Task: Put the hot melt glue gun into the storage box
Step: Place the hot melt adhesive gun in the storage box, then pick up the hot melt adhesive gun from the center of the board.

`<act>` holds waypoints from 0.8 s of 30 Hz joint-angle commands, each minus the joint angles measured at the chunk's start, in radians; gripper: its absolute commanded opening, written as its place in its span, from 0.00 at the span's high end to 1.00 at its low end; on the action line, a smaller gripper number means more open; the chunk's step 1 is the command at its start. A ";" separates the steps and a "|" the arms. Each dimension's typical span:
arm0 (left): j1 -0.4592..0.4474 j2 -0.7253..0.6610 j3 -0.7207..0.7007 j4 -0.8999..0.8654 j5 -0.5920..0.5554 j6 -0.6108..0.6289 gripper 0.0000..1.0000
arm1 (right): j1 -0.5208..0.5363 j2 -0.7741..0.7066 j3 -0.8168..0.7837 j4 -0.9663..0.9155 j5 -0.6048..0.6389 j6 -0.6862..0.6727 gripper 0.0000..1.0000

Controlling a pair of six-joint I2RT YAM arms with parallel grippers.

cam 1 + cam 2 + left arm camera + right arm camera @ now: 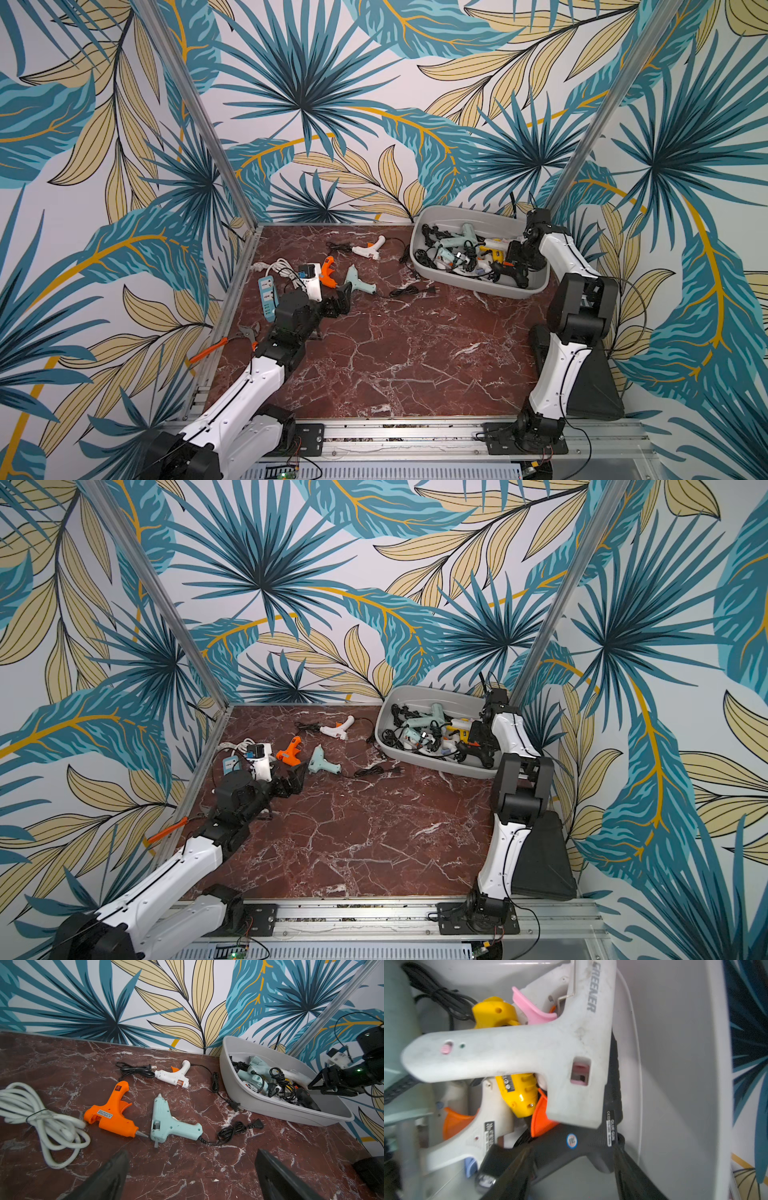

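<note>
The storage box held a pile of glue guns. The right gripper straddled a black glue gun inside, grip unclear; the left gripper gaped empty.

The table was dark red marble veined white, and the storage box light grey. Left of it were an orange glue gun, a mint glue gun and a white glue gun.

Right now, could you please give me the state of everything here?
storage box, lidless, partly filled.
orange glue gun, lying outside box.
mint glue gun, lying outside box.
white glue gun, lying outside box.
black glue gun, inside box.
left gripper, open, empty.
right gripper, straddling black glue gun, grip unclear.
</note>
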 commanded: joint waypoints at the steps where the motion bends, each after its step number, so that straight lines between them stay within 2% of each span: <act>1: 0.005 0.009 0.045 -0.103 -0.052 -0.029 0.00 | 0.005 -0.072 -0.068 -0.007 -0.043 0.052 0.34; 7: 0.017 0.059 0.084 -0.178 -0.078 -0.057 0.00 | 0.043 -0.227 -0.286 0.148 -0.020 0.124 0.34; 13: 0.056 0.212 0.177 -0.232 -0.019 -0.043 0.00 | 0.097 -0.392 -0.456 0.238 -0.014 0.177 0.31; 17: 0.078 0.397 0.322 -0.292 0.030 -0.022 0.00 | 0.143 -0.500 -0.534 0.254 -0.007 0.206 0.27; 24: 0.081 0.748 0.679 -0.545 0.054 0.027 0.03 | 0.157 -0.630 -0.625 0.264 -0.014 0.262 0.22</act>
